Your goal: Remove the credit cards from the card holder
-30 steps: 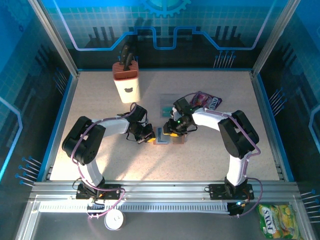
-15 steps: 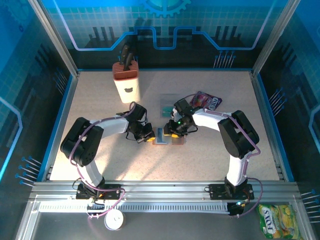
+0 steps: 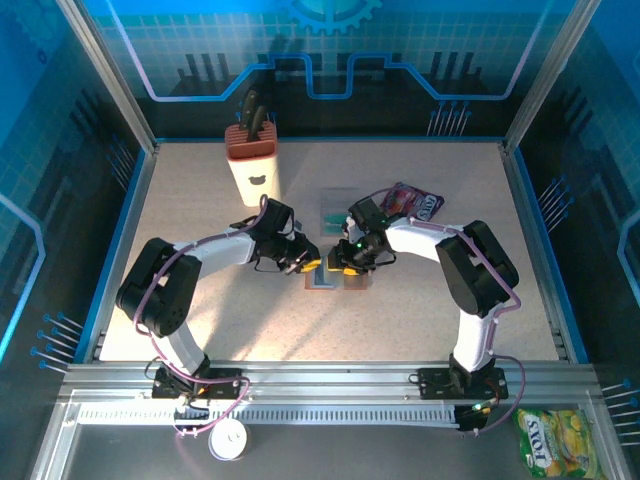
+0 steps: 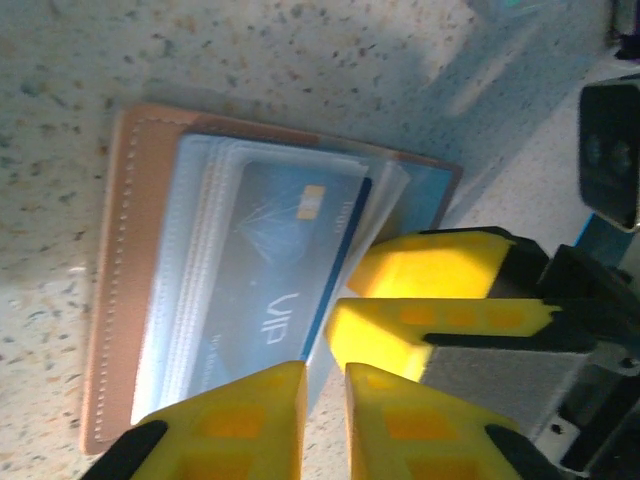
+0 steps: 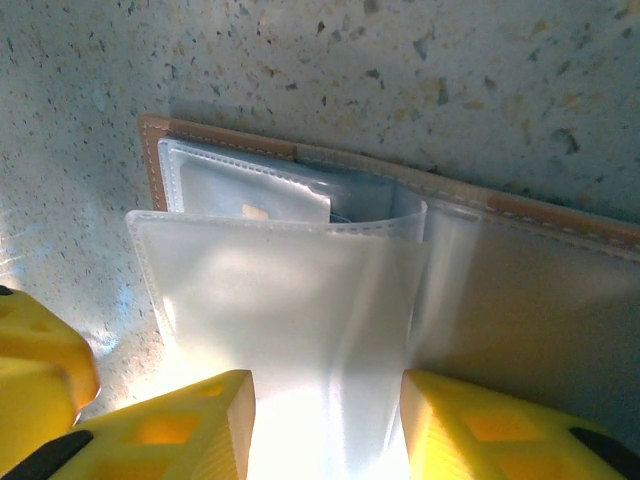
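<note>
The card holder [image 3: 325, 281] lies open on the table between both grippers, tan-rimmed [image 4: 110, 280], with clear plastic sleeves inside. A blue credit card [image 4: 270, 260] marked VIP sits in a sleeve. My left gripper [image 4: 325, 420] hovers at that card's near edge, its jaws a narrow gap apart with bare table showing between them. My right gripper [image 5: 325, 430] has a raised clear sleeve [image 5: 290, 300] spanning from finger to finger. Its yellow fingers [image 4: 440, 270] rest over the holder's right half. A clear plastic case with a teal part lies behind the holder.
A purple snack packet [image 3: 413, 203] lies at the right rear, just behind the right arm. A cream knife block [image 3: 255, 165] stands at the back left. A metal frame and blue walls enclose the table. A yellow-green packet [image 3: 555, 440] lies outside the front rail.
My left gripper has moved right and slightly back, onto the card holder's left edge, and its jaws have parted a little. The right gripper has stayed still.
</note>
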Robot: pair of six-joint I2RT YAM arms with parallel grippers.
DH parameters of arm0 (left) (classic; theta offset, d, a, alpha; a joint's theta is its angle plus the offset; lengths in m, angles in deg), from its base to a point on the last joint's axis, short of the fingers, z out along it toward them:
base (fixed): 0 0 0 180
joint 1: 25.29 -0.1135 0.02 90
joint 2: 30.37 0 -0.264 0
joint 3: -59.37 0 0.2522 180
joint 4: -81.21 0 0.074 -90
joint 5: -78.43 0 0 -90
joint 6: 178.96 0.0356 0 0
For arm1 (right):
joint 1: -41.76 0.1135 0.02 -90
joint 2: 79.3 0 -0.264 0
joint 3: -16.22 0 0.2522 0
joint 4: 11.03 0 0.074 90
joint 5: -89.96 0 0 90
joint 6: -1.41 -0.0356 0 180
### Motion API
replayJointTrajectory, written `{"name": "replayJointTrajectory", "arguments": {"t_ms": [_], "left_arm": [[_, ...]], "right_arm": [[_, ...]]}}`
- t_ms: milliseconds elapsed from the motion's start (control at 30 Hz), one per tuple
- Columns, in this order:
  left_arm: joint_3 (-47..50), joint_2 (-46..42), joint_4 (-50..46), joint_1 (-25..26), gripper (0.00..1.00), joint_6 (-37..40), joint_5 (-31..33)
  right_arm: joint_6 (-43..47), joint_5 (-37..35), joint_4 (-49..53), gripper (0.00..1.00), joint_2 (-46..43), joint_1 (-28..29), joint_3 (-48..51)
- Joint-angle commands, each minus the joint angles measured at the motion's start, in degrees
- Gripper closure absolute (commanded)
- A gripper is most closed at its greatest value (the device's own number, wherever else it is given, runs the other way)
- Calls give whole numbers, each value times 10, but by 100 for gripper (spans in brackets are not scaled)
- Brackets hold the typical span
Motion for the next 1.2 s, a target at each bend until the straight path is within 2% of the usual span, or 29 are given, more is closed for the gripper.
{"name": "replayJointTrajectory", "arguments": {"t_ms": [0,1167], "left_arm": [[8,10,45,0,79,-26,-36],[17,58,74,3,83,-45,-54]], "right_arm": [[3,9,-2,56,-11,-6,8],[2,13,-5,56,-17,-9,13]]}}
